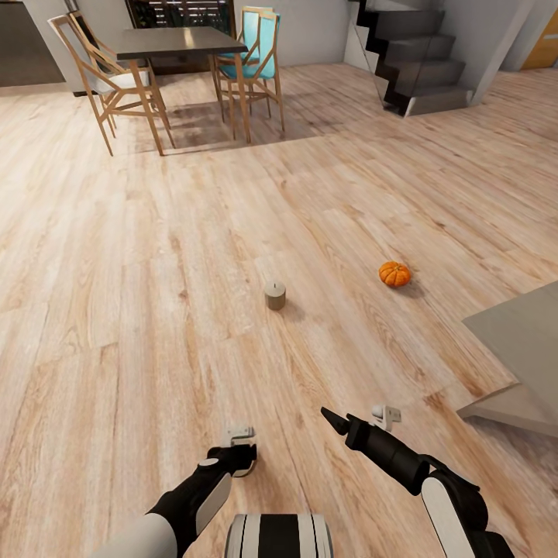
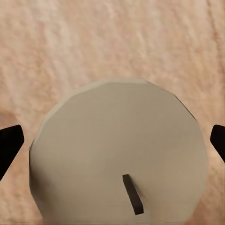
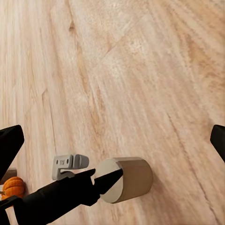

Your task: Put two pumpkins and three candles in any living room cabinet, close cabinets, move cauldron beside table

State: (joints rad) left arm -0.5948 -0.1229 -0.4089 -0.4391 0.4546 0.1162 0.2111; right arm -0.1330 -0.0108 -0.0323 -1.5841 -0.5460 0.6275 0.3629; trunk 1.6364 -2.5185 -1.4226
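L gripper (image 1: 242, 457) poised over near candle (image 2: 117, 140), which stands upright on the wood floor (image 1: 155, 310); fingers fully apart, one either side of it, not yet clamped. R gripper (image 1: 332, 418), just beside the near candle, also spread, holding nothing. Far candle (image 1: 275, 294) and pumpkin (image 1: 394, 273) sit on the floor beyond the near candle, well apart from it. Step, by judgement: candle pickup, pre-grasp. Next: lower if req'd, close fingers on the sides, lift straight up w/o tipping it.
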